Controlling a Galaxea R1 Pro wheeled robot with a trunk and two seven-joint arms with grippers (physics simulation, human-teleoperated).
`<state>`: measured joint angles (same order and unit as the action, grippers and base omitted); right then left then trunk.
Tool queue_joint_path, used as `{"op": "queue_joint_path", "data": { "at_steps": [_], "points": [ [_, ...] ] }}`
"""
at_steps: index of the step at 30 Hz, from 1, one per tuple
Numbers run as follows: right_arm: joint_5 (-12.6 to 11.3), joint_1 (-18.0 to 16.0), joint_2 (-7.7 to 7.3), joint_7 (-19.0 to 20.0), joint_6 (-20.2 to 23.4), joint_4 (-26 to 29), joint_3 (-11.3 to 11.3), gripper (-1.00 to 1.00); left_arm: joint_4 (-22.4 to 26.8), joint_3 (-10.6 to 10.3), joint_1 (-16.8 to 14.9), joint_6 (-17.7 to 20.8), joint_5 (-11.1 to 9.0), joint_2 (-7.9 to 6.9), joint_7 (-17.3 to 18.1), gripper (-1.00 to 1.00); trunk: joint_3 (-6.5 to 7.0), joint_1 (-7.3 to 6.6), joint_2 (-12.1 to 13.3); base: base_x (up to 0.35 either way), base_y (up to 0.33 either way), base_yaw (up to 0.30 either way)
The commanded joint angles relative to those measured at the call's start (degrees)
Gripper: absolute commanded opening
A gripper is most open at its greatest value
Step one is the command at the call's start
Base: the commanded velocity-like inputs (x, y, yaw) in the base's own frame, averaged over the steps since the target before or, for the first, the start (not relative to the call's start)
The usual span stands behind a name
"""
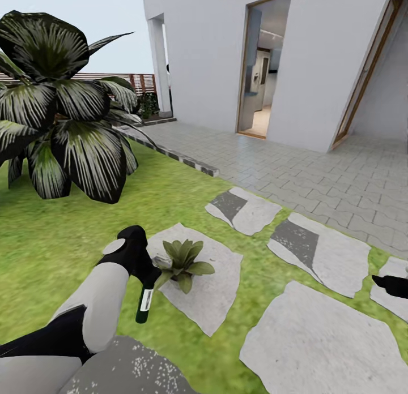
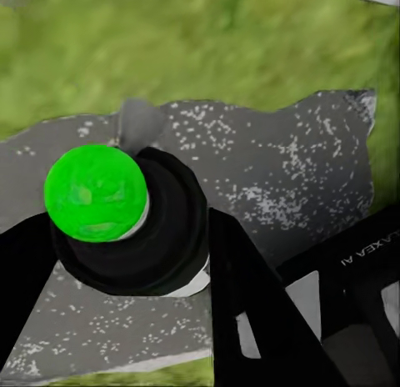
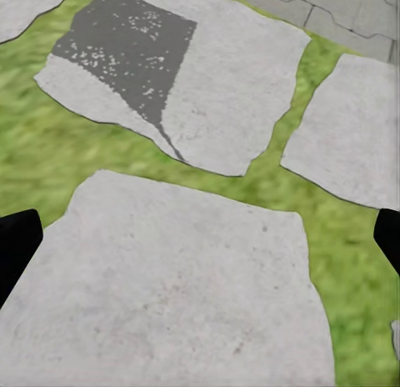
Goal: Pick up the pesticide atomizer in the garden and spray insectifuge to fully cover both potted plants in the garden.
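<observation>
The left gripper (image 1: 141,265) is clamped on the atomizer (image 1: 145,301), which hangs base-down just beside the potted plant (image 1: 182,261) on its stone (image 1: 218,292); the spray head seems to face the leaves, though the gripper hides most of it. The right gripper (image 3: 200,237) hangs spread wide over another stone (image 3: 175,295), holding nothing. To cover the whole rosette, aim the nozzle at its centre and sweep slowly across the leaves.
</observation>
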<state>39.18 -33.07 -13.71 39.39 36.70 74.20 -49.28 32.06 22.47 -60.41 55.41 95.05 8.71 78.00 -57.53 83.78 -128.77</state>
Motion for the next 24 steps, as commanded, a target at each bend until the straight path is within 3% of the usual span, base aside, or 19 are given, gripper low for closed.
{"op": "queue_joint_path", "data": {
  "at_steps": [1, 24],
  "points": [
    [0.59, -0.07, 0.00, 0.56, 0.05, 0.06, -0.08, 1.00, -0.66, 0.45, -0.06, 0.56, 0.64, 0.05, 0.50, -1.00, -0.05, -0.01, -0.03, 0.000, 0.001, -0.030],
    [0.47, -0.07, -0.08, 0.60, 0.04, 0.06, -0.09, 1.00, -1.38, 0.45, -0.06, 0.84, 0.67, -0.64, 0.57, -1.00, -0.30, -0.01, -0.03, 0.039, 0.033, -0.002]
  ]
}}
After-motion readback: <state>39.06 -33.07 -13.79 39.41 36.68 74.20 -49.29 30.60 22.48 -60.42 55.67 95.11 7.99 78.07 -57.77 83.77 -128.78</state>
